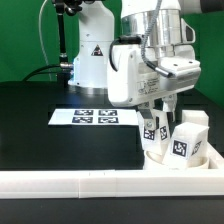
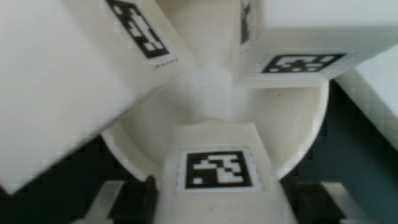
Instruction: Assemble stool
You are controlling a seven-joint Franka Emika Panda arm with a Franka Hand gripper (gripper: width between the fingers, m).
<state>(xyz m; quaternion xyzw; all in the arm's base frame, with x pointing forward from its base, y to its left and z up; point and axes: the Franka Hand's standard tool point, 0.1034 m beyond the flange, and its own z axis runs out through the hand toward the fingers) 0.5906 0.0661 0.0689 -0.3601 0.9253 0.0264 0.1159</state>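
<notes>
1. A white robot arm [image 1: 140, 60] reaches down over a black worktop [image 1: 60, 140], toward the corner at the exterior view's right.
2. Its pincer [image 1: 160, 112] sits low among the stool parts, and its dark fingers [image 2: 111, 195] show only as blurred edges in the wrist view.
3. The pincer is partly open, and it has hold of a white leg.
4. The round white seat [image 1: 200, 152] lies on the worktop near the exterior view's right edge, tucked against a long white rail [image 1: 70, 180] that runs along the near side.
5. Upright on the seat stand three blocky white legs: one leg [image 1: 153, 128] between the pincer's fingers, and two more close beside it toward the exterior view's right.
6. Each carries a black-and-white square tag; no readable writing appears on them.
7. In the wrist view, a white tagged part [image 2: 222, 150] fills the centre, with other tagged white blocks crowding close around it.
8. The marker board [image 1: 92, 116], a flat white sheet printed with black square tags, lies well apart toward the exterior view's left.
9. A black warning triangle [image 1: 96, 54] marks the arm's base.
</notes>
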